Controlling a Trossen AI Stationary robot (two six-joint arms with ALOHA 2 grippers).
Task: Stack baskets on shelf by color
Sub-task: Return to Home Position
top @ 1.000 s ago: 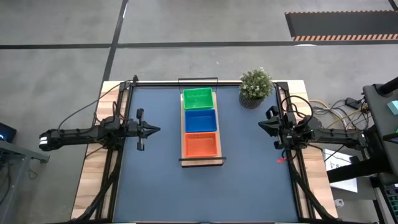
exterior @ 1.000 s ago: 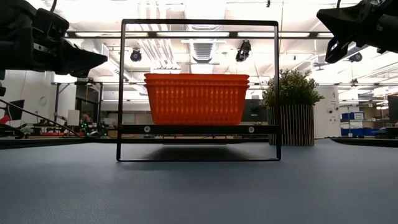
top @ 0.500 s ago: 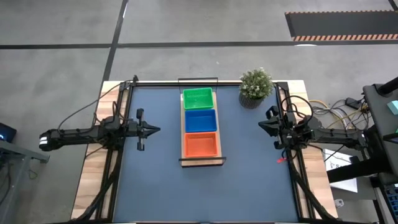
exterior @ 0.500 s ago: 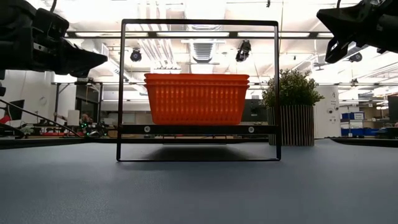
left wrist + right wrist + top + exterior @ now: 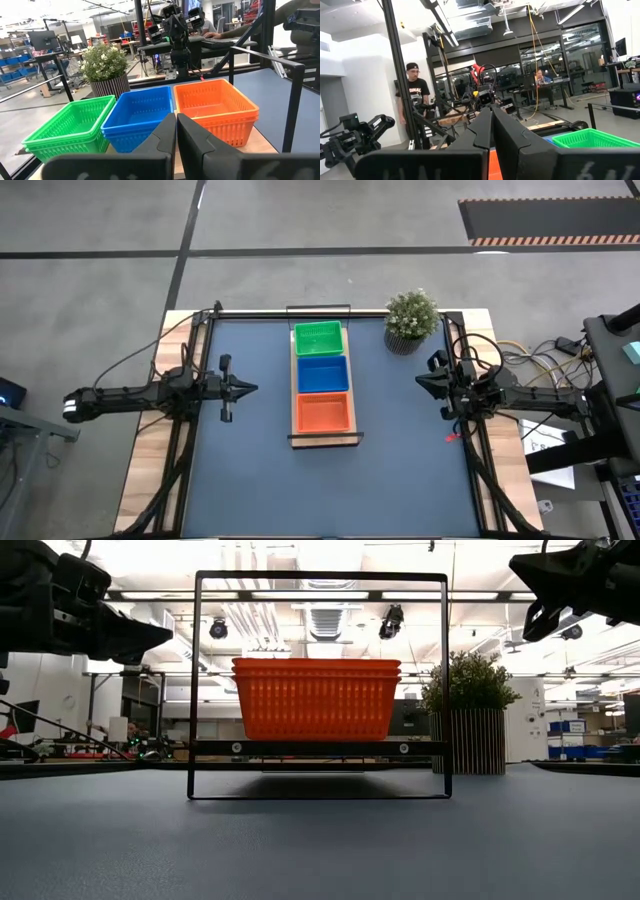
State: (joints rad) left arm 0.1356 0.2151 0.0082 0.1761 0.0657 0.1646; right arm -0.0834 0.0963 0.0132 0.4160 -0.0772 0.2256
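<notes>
the dark-blue tabletop (image 5: 250, 480) fills the middle of the high view. the shelf (image 5: 322, 439) runs down its upper centre, carrying three stacks in a row – green baskets (image 5: 318, 337) topmost, blue baskets (image 5: 322, 373) between, orange baskets (image 5: 322, 413) lowest. a potted plant (image 5: 411, 318) stands upper right. the left gripper (image 5: 253, 388) at centre left and the right gripper (image 5: 419, 380) at centre right hover well apart from the shelf, fingers pressed together, holding nothing.
</notes>
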